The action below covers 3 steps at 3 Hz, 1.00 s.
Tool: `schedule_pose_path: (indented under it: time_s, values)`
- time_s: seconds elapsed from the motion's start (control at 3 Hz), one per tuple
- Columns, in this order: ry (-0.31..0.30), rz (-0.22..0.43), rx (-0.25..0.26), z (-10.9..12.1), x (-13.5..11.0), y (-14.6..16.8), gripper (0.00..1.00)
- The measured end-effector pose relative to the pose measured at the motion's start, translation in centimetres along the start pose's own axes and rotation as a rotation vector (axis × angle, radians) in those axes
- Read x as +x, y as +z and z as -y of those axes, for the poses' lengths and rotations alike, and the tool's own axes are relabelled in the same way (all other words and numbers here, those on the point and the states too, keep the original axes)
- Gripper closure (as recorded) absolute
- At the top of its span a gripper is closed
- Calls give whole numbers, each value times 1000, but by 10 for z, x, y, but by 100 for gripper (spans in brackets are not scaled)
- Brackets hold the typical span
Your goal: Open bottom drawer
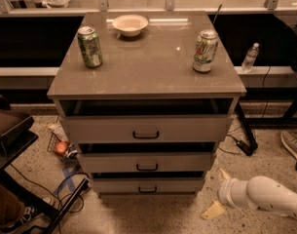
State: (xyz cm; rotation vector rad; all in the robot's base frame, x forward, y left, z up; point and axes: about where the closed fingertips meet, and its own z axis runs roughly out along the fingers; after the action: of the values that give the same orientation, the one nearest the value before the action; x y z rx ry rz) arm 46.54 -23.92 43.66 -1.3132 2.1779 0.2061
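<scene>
The grey cabinet (145,77) has three drawers stacked in its front. The bottom drawer (119,185) has the slimmest front panel and a small dark bar handle (148,189); it sits slightly out, with a dark gap above it. My gripper (217,193) is low at the right, beside the cabinet's bottom right corner, on the end of the white arm (265,199). It is open and empty, with one cream fingertip (223,174) up and the other down near the floor. It is apart from the handle, to its right.
On the cabinet top stand two green cans (90,47) (205,50) and a white bowl (130,24). Cables and a dark stand (65,204) lie on the floor at the left. A shoe (291,144) and a cable plug (245,146) are at the right.
</scene>
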Motion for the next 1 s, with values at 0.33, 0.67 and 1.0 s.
schedule_pose_path:
  time_s: [0.33, 0.67, 1.0]
  values:
    - [42, 55, -15, -6, 22, 38, 0]
    - [59, 68, -31, -13, 29, 54, 0]
    - [47, 67, -48, -25, 29, 64, 0]
